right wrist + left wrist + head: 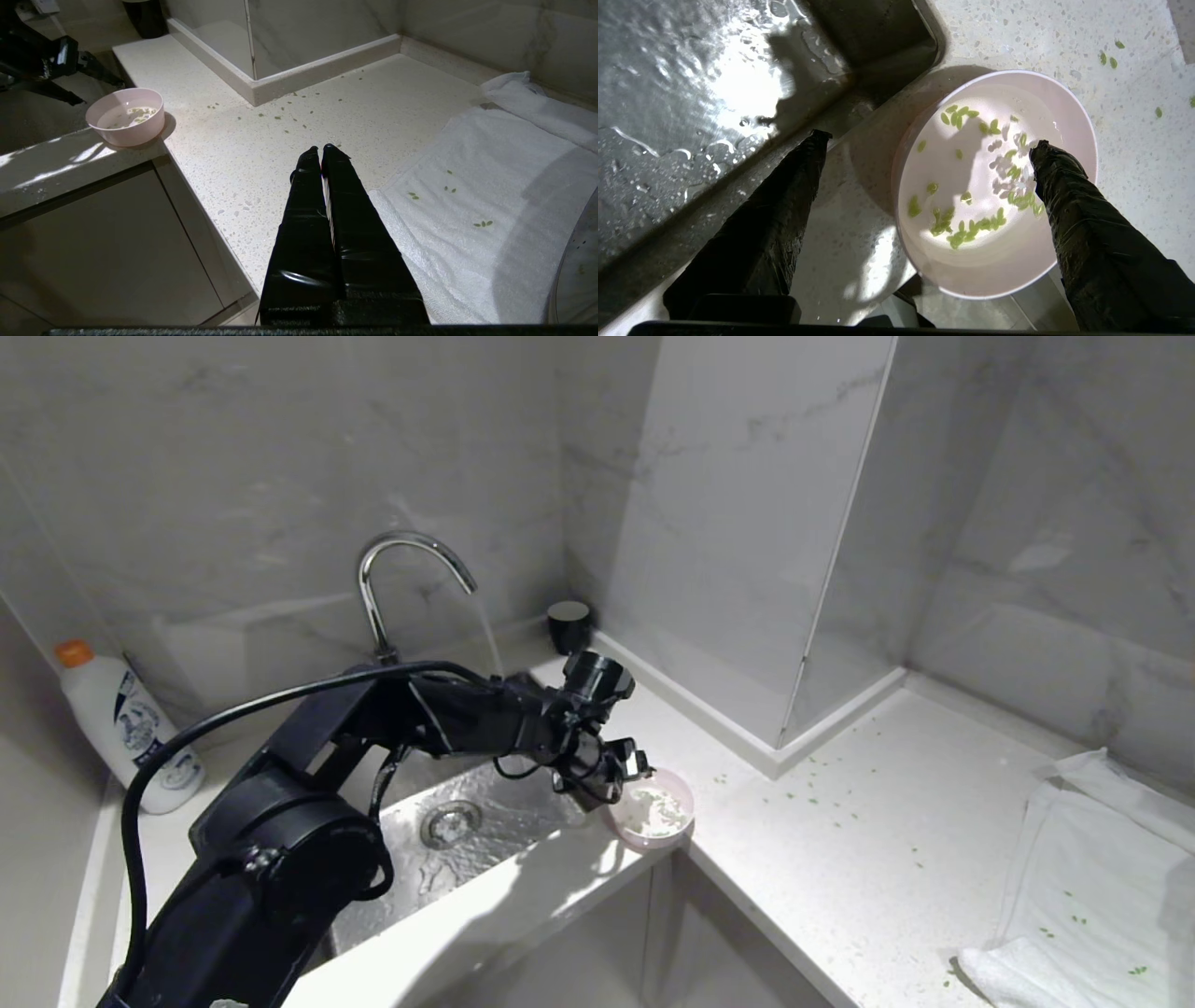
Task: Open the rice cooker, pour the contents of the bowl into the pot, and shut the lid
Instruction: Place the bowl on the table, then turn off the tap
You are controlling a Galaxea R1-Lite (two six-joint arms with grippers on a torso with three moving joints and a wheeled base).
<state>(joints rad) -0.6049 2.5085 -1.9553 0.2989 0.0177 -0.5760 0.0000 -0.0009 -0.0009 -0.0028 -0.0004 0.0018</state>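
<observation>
The left gripper (927, 142) hangs released over the bowl (1073, 121), one finger above its green contents (966, 228), the other outside the rim, toward the sink (485, 831). The bowl sits on the tabletop (840, 821). The right gripper (320, 150) is clenched, empty.

Pink bowl (652, 810) with white interior; bright green contents (971, 196). Speckled off-white counter (840, 840); grey-veined marble wall (233, 476); white towel (1092, 887); white bottle (131, 728) with orange cap; black pincer (924, 154).

Pink bowl (653, 810) stands upright on the counter corner, holding green contents (971, 186).
</observation>
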